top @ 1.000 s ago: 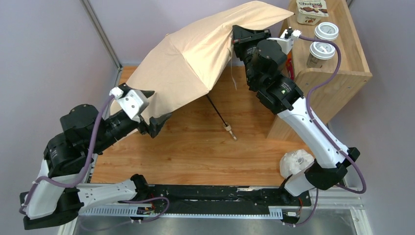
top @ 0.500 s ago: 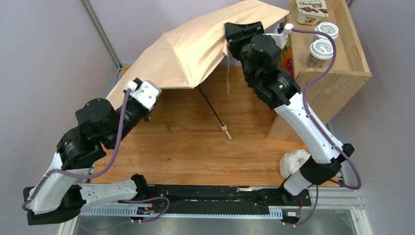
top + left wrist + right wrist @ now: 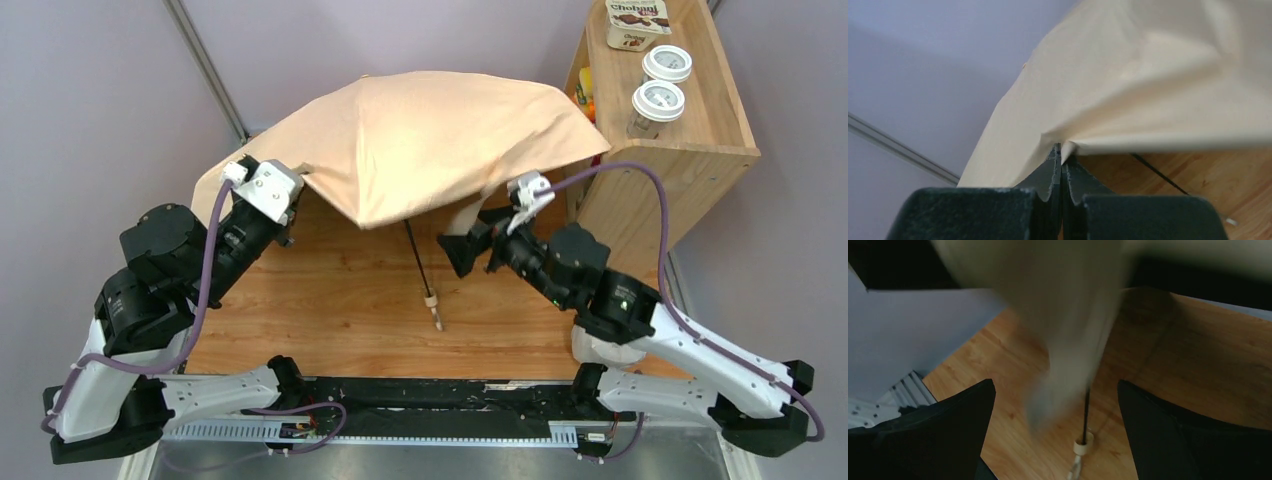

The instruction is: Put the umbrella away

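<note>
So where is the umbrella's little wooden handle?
From above, the handle is near the middle of the table, at the end of the dark shaft, just left of the open right pincer.

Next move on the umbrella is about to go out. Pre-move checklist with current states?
1. Left gripper shut on canopy edge: ok.
2. Right gripper open and holding nothing: ok.
3. Umbrella folded: not ok, it is spread open.
4. Handle free of both grippers: ok.
5. Hanging fabric clear of the right gripper's jaws: cannot tell, the wrist view is blurred.
6. Canopy clear of shelf: cannot tell, the canopy's edge overlaps it in the top view.
</note>
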{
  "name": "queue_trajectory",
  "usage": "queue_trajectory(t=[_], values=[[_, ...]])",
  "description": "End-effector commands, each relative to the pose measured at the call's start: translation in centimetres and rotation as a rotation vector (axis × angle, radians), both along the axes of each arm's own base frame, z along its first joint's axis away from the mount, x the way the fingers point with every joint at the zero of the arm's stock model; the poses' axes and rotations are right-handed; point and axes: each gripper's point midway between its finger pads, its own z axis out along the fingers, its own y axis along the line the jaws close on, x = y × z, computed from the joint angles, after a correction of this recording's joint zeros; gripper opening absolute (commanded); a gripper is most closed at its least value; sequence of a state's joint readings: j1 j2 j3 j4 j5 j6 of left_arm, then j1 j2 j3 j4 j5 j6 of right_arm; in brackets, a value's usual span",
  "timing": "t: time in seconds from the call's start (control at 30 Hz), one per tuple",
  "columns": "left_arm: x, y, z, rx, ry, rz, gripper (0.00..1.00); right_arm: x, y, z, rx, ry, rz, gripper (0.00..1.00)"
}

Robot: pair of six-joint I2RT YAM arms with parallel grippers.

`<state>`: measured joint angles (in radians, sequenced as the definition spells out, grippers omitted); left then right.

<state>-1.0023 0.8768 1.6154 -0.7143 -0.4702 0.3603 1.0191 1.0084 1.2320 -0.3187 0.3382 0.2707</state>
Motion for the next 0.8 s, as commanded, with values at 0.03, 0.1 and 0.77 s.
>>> queue_trajectory(t=[0.03, 0.1, 0.77], values=[[-1.0, 0.3, 2.8, -0.086, -0.016, -0.036, 0.0, -3.0, -1.7, -2.3, -0.037, -0.147, 0.076, 1.0], [-1.3, 0.1, 2.8, -0.077, -0.021, -0.064, 0.0, -3.3, -2.5, 1.5, 0.09, -0.092, 0.044, 1.0], [-1.9, -1.1, 5.2, -0.207, -0.029, -0.124, 0.0, 9.2, 6.4, -15.7, -0.045, 0.038, -0.323, 1.0]])
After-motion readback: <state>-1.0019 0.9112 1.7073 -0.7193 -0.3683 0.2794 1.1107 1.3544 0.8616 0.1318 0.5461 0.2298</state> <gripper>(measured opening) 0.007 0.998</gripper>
